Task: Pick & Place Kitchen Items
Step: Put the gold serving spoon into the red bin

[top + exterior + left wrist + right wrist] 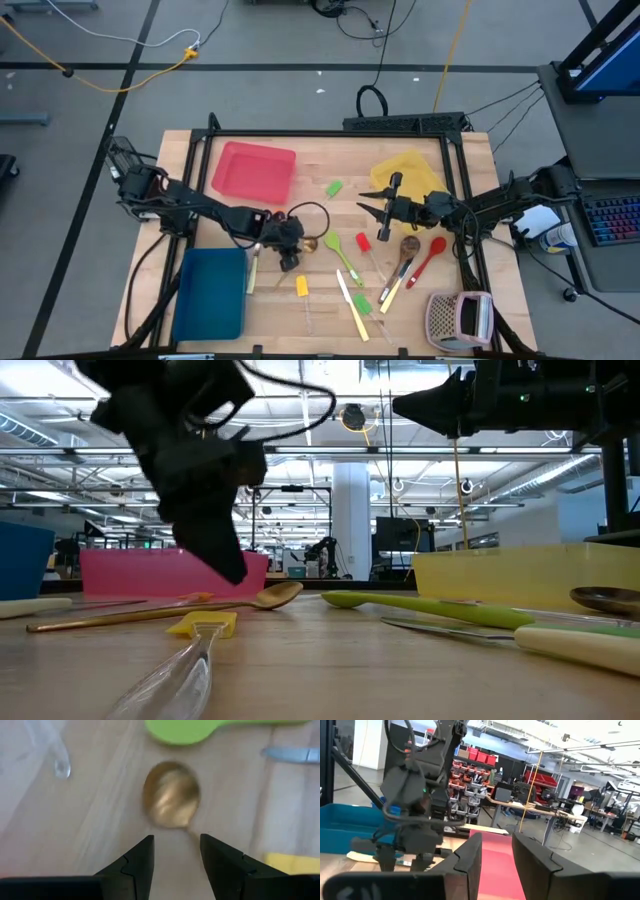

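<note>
Brown spoon (171, 794) lay on the table's (420, 325) middle just ahead of our left gripper (176, 855), its jaws narrowly parted and empty, so we judged the next move a descent to grasp

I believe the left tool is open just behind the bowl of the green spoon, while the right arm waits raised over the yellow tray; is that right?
Not quite: the left tool is open behind the bowl of the brown spoon, as the left wrist view shows; the green spoon lies beyond it. The right tool does wait raised by the yellow tray.
</note>
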`<state>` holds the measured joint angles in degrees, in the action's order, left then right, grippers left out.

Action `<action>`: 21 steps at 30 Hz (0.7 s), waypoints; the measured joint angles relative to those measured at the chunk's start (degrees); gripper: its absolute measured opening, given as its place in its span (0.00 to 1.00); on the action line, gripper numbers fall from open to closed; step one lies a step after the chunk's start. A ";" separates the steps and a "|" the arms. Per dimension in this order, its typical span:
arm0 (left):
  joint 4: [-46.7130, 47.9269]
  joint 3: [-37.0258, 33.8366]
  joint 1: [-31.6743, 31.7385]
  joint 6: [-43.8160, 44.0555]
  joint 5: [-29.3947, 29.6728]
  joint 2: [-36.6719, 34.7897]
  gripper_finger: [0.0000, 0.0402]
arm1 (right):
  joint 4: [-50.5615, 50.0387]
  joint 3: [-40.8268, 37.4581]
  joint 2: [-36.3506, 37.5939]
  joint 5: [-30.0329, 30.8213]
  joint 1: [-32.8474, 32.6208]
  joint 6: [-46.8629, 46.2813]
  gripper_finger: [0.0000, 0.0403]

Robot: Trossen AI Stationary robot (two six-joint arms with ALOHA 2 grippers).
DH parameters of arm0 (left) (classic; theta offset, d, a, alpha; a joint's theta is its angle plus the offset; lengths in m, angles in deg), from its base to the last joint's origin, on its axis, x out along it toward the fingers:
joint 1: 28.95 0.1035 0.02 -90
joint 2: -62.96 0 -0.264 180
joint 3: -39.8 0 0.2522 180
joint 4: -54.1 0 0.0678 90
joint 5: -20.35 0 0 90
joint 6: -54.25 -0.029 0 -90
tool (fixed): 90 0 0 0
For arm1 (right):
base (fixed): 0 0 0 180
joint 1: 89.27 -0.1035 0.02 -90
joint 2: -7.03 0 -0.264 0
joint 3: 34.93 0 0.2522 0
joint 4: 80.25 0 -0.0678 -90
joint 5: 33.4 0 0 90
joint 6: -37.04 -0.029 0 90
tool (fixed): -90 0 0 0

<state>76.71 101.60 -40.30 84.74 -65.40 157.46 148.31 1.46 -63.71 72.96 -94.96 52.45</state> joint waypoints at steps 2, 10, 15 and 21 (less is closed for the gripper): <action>0.08 2.38 -1.03 0.09 0.20 0.93 0.41 | -0.86 0.00 0.04 -0.02 0.00 -1.59 0.25; -0.17 3.37 -3.74 7.68 2.52 7.10 0.41 | -0.37 0.00 0.04 -0.17 -0.02 -6.62 0.25; -0.74 3.56 -4.43 7.85 4.72 8.60 0.41 | 0.15 -0.02 0.02 -0.15 -0.02 -6.82 0.25; -0.11 3.53 -4.20 4.04 7.08 8.44 0.35 | 4.38 -0.02 0.03 -0.17 -0.02 -7.11 0.25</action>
<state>76.60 105.13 -44.50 88.78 -58.32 165.90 152.69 1.44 -63.68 72.79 -94.98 45.34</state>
